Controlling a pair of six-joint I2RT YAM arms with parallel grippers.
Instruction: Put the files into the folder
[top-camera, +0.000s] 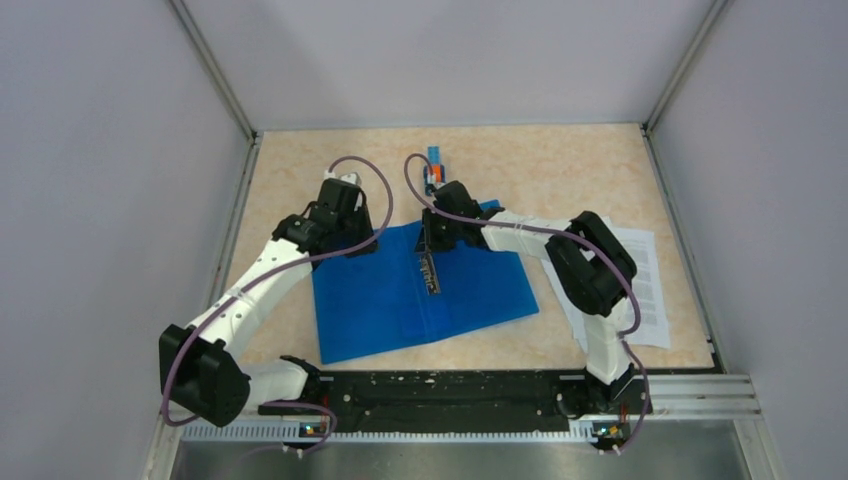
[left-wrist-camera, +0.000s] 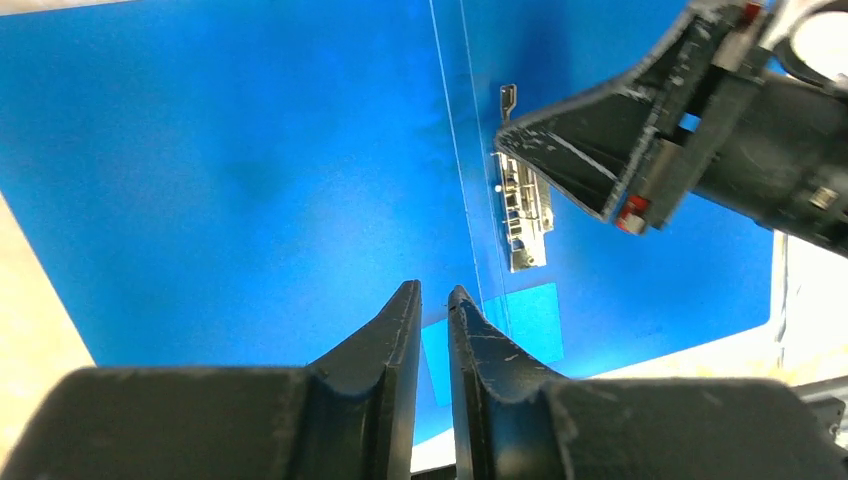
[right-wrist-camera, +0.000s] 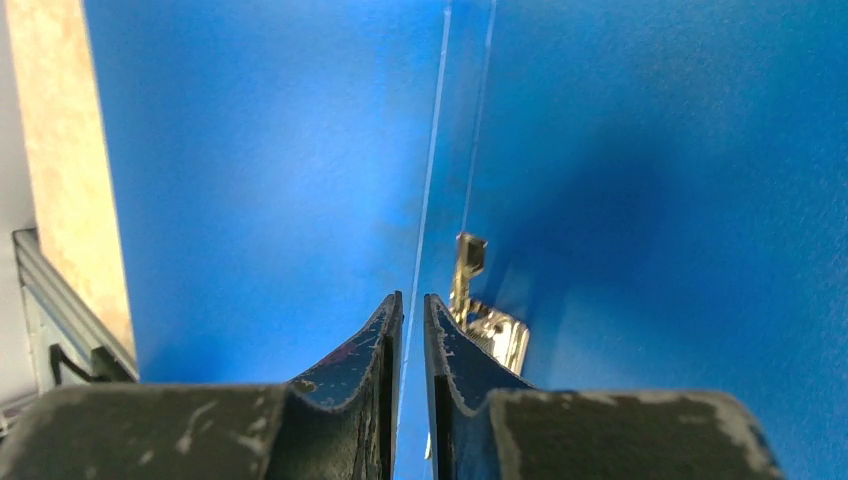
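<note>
Open folder (top-camera: 400, 295) mid-tabletop; files (top-camera: 648, 290) by right edge. Clenched and empty: left end effector (left-wrist-camera: 432, 292), right end effector (right-wrist-camera: 413, 298). Risk: right one nudging the clip (top-camera: 431, 272) could slide folder askew.

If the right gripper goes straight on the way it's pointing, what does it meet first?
Likely the folder, at its spine crease just beside the metal clip; depth is unclear.

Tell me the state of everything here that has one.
folder: open, flat on the table.
files: outside the folder, lying to its right.
left gripper: shut, empty.
right gripper: shut, empty, near the metal clip.
</note>
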